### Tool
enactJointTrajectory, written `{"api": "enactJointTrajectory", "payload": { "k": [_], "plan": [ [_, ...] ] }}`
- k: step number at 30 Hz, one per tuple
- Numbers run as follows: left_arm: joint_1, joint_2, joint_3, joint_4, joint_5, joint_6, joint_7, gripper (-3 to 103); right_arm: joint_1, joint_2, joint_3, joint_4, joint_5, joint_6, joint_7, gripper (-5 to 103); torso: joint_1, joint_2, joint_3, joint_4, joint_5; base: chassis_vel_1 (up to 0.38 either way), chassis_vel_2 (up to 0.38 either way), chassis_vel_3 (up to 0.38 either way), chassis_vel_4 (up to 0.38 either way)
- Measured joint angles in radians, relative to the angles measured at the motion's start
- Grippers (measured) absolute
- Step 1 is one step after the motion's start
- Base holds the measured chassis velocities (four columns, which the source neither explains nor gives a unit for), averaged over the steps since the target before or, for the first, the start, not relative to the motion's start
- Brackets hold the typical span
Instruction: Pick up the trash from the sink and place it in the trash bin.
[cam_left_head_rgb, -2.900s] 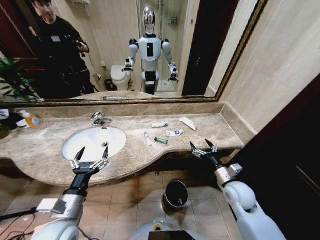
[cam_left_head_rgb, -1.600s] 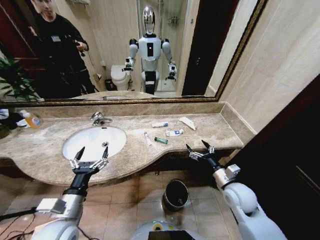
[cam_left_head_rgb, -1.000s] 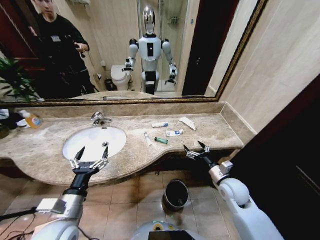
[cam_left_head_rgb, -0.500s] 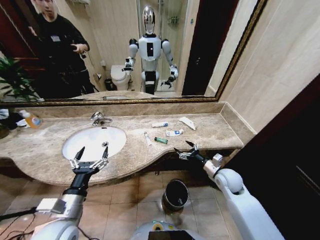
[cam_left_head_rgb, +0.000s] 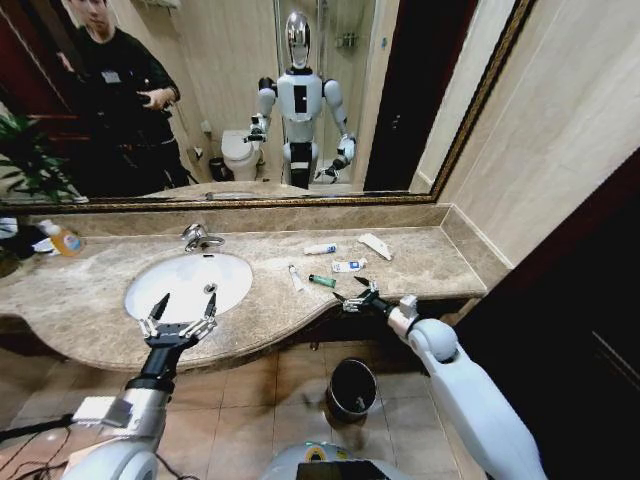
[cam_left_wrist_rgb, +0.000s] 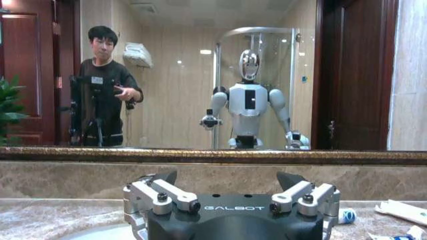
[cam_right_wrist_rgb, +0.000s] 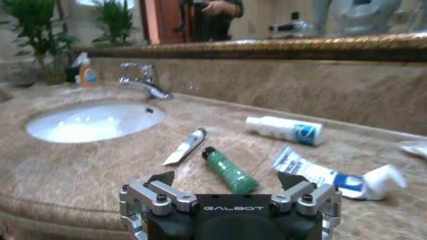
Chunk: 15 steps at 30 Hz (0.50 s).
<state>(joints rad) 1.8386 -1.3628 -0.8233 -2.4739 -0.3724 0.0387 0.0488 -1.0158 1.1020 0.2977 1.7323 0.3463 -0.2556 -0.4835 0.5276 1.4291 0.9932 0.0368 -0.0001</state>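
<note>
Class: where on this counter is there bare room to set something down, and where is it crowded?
Bare: the countertop left of the sink, and the far right corner. Crowded: between the sink and that corner, where the white tube, green tube and packets lie beside the right gripper.

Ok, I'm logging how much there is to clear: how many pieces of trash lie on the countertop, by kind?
White tubes: 2
Teal-green tube: 1
White-and-blue packet: 1
Flat white wrapper: 1
Total: 5, all on the countertop beside the sink.
</note>
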Motion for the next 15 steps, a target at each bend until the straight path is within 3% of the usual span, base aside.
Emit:
{"api": "enactJointTrajectory", "payload": {
  "k": [15],
  "plan": [
    [0.000, 0.000, 0.000, 0.000, 0.000, 0.000, 0.000, 100, 0.193, -0.013, -0.137, -0.149, 0.054, -0.042, 0.001, 100, 0.000, 0.000, 0.000, 0.0000, 0.0000, 0.000, 0.000, 0.000, 0.000]
  ]
}}
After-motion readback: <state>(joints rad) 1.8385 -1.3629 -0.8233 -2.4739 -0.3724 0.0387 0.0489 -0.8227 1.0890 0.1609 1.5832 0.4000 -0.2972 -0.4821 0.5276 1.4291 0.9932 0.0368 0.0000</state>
